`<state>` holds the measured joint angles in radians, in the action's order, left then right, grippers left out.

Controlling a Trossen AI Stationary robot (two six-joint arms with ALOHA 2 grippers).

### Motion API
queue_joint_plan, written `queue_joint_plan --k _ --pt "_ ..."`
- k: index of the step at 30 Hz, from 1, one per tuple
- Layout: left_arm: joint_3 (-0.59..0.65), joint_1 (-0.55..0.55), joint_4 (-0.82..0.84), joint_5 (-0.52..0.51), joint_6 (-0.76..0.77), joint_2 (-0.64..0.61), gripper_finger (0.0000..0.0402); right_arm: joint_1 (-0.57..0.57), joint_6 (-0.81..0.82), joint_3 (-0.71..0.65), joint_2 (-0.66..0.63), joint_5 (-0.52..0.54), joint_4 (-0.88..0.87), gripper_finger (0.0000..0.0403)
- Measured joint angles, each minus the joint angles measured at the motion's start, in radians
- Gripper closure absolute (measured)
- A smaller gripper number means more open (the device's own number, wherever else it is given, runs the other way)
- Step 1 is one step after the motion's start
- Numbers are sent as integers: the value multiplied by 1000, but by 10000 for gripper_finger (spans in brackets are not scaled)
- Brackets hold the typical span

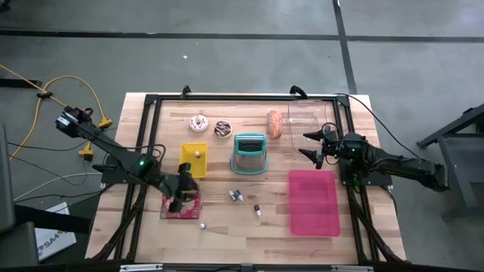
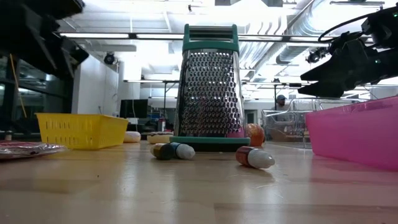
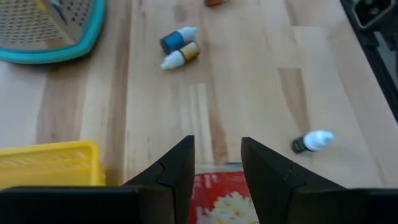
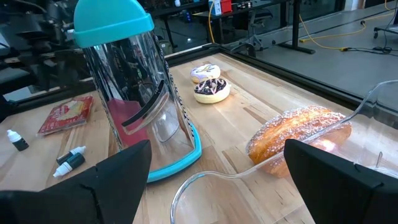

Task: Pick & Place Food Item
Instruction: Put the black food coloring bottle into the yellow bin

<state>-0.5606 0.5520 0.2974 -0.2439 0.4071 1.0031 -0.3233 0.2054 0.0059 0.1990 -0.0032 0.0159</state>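
We open on the wooden surface, wide and fairly busy, with the pink tray as the biggest thing on its right side and the teal-framed grater standing upright in the middle. Just beside the tray's far end, a clear curved container sits at the far right corner, and the yellow basket waits over on the left. Now the likely prize, in my judgement: the sugared bread roll, lying near the far edge between the grater and the clear container, its long axis running from far edge toward near edge. The right pincer hovers just to the roll's right and a little nearer the front, jaws spread wide and holding nothing; in its wrist view the roll sits off to the right, behind the right finger. That arm is clearly closer. The left pincer is low over a red packet at the near left, jaws about half parted, not gripping anything I can make out. Two doughnuts and a few tiny bottles round out the field.
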Motion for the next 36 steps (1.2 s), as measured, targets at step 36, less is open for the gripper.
queue_joint_plan --k 36 --pt "-31 243 -22 -67 61 124 275 0 0 0 0 0 0 46"
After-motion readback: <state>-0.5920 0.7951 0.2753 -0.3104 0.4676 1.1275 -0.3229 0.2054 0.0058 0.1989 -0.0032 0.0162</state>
